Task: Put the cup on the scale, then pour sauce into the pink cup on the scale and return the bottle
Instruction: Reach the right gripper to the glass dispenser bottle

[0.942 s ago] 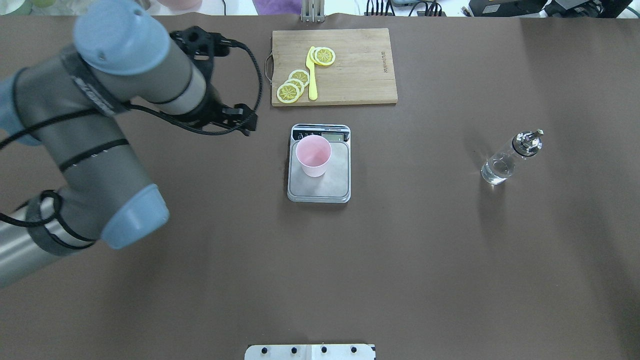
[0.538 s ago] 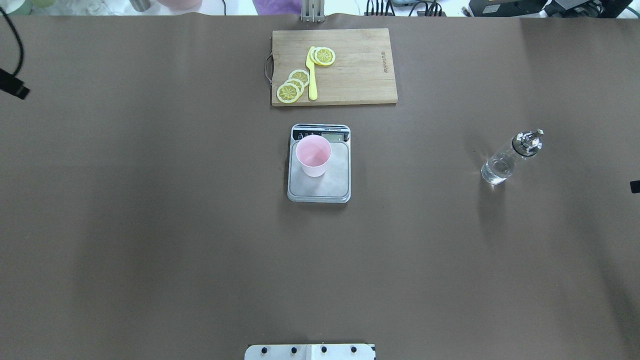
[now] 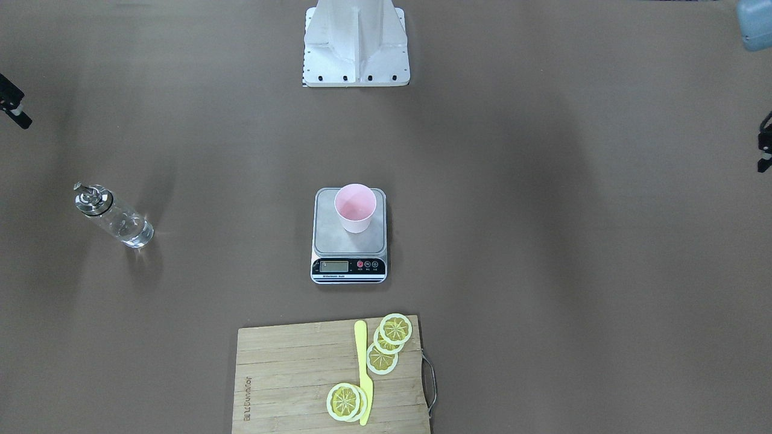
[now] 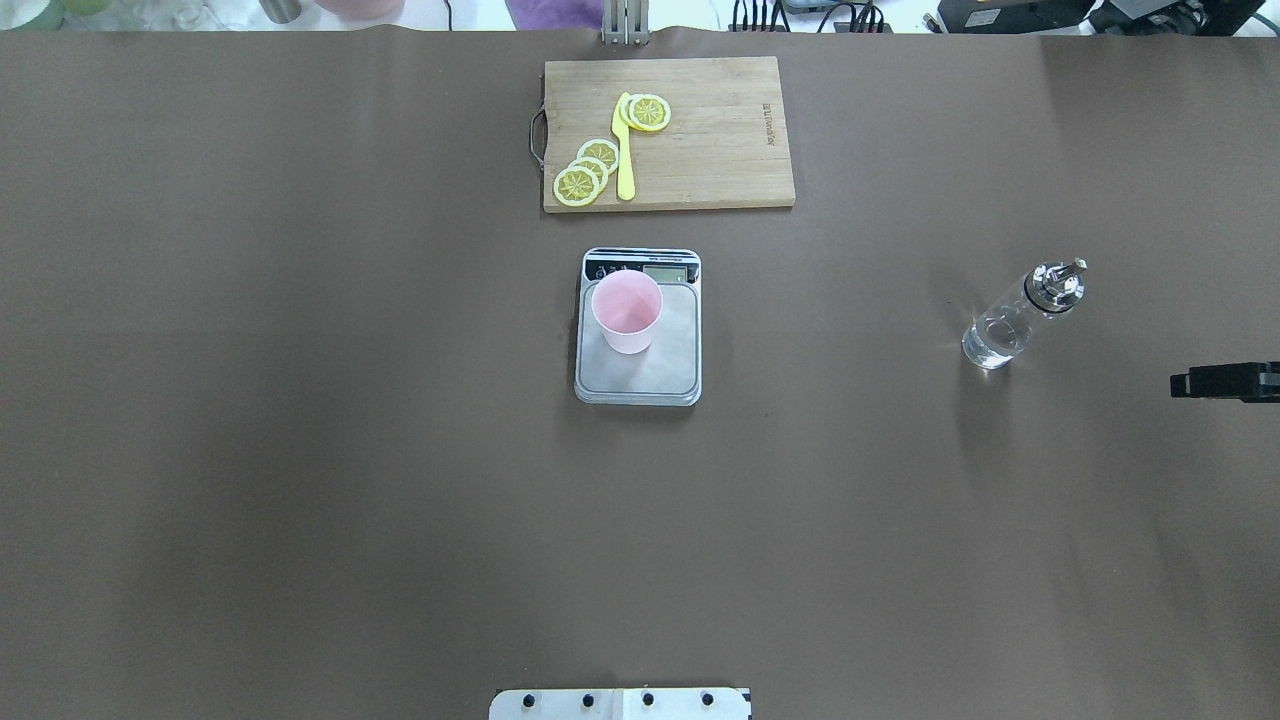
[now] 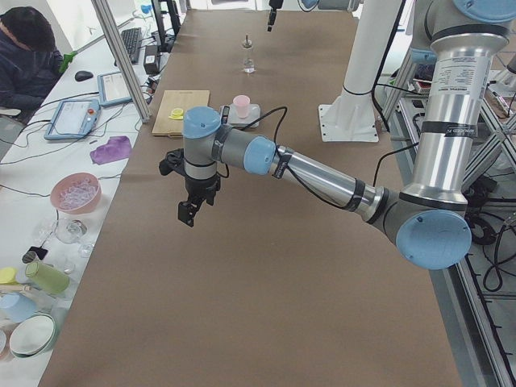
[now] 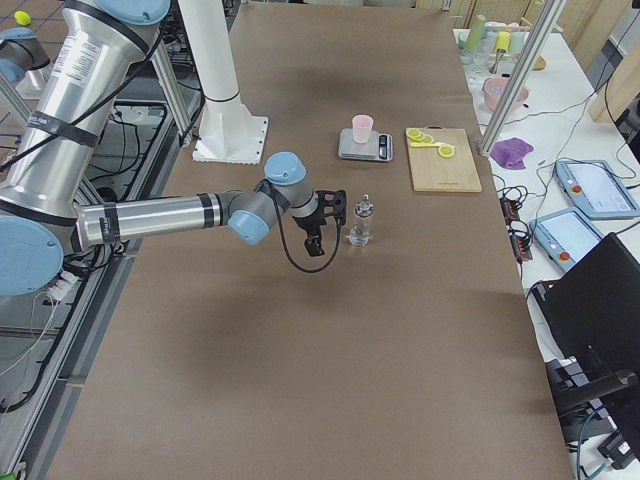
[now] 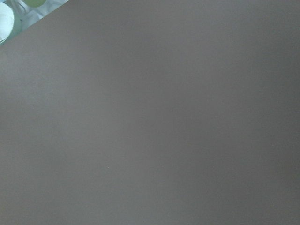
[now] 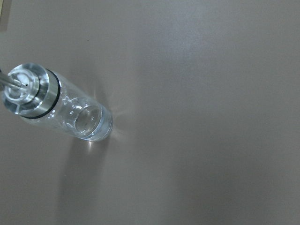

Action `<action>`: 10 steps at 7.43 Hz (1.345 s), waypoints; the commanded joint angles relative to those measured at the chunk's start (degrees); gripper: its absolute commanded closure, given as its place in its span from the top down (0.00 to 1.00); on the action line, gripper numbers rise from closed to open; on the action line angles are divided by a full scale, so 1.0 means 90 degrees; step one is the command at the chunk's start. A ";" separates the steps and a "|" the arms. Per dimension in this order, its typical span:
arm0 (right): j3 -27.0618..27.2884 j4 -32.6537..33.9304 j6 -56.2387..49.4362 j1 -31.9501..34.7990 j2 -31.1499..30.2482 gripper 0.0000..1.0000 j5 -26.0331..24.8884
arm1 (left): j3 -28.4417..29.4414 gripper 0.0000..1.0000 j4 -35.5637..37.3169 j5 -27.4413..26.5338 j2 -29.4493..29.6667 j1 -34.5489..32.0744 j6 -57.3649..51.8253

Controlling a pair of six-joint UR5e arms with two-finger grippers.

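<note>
Wooden cutting board [image 4: 710, 140] at the middle of the worktop's [image 4: 300, 480] far edge, yellow knife [image 4: 626, 170] and lemon slices [image 4: 579, 186] on it

This is a robotics lab, not a kitchen. Two grey-and-blue industrial arms, the left arm [image 5: 322, 173] and the right arm [image 6: 160, 215], rise from a white pedestal [image 3: 356, 42] at 12 o'clock of the front-facing view. It stands on a long table [image 4: 300, 450] wrapped in brown paper. An aluminium frame post [image 5: 122, 60] stands at the table's edge. At 9 to 11 o'clock in the left view, a white side bench carries a teach pendant [image 5: 72, 117] with a red button, a keyboard [image 5: 131, 44], cables and bowls [image 5: 75, 192]. A seated operator [image 5: 28, 48] is there. The scale [image 4: 660, 375] and a cutting board [image 4: 720, 150] with lemon slices [image 4: 588, 170] lie on the paper.
</note>
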State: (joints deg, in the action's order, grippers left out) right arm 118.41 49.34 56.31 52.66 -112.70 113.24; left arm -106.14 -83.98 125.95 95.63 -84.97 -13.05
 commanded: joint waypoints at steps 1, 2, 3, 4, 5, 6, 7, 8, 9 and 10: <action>0.0095 -0.0004 0.0762 -0.1363 0.0012 1.00 -0.1832 | 0.0026 0.98 -0.0053 -0.0030 -0.0137 -0.0041 -0.0044; 0.0095 -0.0004 0.0774 -0.1669 0.0041 1.00 -0.2275 | 0.0045 0.98 -0.0092 -0.0001 -0.0282 -0.0041 -0.0044; 0.0105 -0.0014 0.0774 -0.1730 0.0061 1.00 -0.2366 | 0.0200 0.98 -0.0102 -0.0010 -0.0622 -0.0186 0.0072; 0.0096 -0.0014 0.0774 -0.1759 0.0119 1.00 -0.2396 | 0.0463 0.98 -0.0092 0.0106 -0.0655 -0.0458 0.0054; 0.0105 -0.0014 0.0774 -0.1808 0.0129 1.00 -0.2455 | 0.0785 0.98 -0.0083 0.0465 -0.0703 -0.0548 0.0102; 0.0105 -0.0014 0.0822 -0.1905 0.0178 1.00 -0.2629 | 0.0971 0.98 -0.0111 0.0739 -0.0859 -0.0820 0.0025; 0.0096 -0.0014 0.0833 -0.2138 0.0265 1.00 -0.2979 | 0.0674 0.98 -0.0092 0.0916 -0.1111 -0.0900 0.0073; 0.0086 -0.0014 0.0833 -0.2363 0.0353 1.00 -0.3205 | 0.0613 0.98 -0.0083 0.0917 -0.1133 -0.0901 0.0093; 0.0076 -0.0014 0.0900 -0.2549 0.0480 1.00 -0.3458 | 0.0612 0.98 -0.0092 0.0917 -0.1134 -0.0891 0.0093; -0.0021 -0.0023 0.1056 -0.2667 0.0626 1.00 -0.3635 | 0.0602 0.98 -0.0092 0.0917 -0.1134 -0.0900 0.0093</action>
State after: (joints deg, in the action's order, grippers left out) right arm 118.93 49.20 64.53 30.41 -108.60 82.94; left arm -100.51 -84.79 134.09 85.56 -92.97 -12.25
